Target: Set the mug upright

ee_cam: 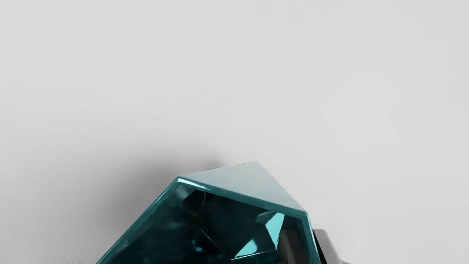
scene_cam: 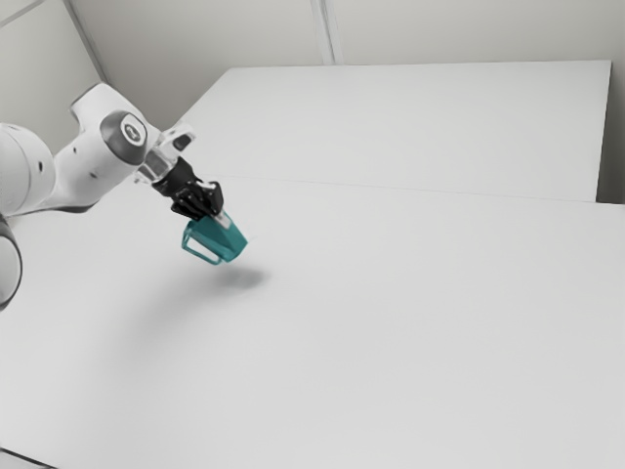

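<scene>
Exterior view: the mug hangs tilted from the fingertips, clear of the table, its mouth up by the fingers and its base slanting down and away from them, toward the exterior view's right. It is a glossy teal with flat sides and an angular rim (more cut gem than kitchen cup), and its handle loops out on the exterior view's left. In the wrist view the open mouth faces the hand; the inside is very dark with a few bright turquoise patches, and one outer side beyond the rim looks pale, nearly white.

Below the fingers and the mug, a soft shadow lies on the white table. Farther out from the fingers, past a thin seam, is another broad white surface, with a pale wall behind it. One finger blocks part of the mug's inside from sight.

The black gripper has closed down to the thickness of the mug's wall: one finger is inside the mouth, the other outside, with that wall pinched between them (a narrow gap, then).
</scene>
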Controlling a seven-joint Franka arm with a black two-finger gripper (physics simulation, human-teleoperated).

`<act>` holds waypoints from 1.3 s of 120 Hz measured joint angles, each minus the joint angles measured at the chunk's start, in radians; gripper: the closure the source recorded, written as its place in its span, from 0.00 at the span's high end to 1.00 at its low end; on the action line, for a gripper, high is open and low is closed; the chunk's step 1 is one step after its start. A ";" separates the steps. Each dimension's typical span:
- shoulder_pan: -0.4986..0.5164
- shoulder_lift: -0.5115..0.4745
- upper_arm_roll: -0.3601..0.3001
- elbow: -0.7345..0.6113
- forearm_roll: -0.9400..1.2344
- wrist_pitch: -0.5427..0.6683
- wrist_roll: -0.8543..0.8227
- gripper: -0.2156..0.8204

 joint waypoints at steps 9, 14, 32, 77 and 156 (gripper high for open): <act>-0.001 0.015 -0.016 0.006 0.095 0.040 -0.041 0.04; -0.001 0.023 -0.028 0.024 0.150 0.058 -0.065 0.04; -0.002 0.042 -0.088 0.057 0.335 0.099 -0.163 0.04; -0.018 0.114 -0.121 0.089 0.527 0.124 -0.377 0.04; -0.019 0.178 -0.127 0.090 0.555 0.138 -0.574 0.04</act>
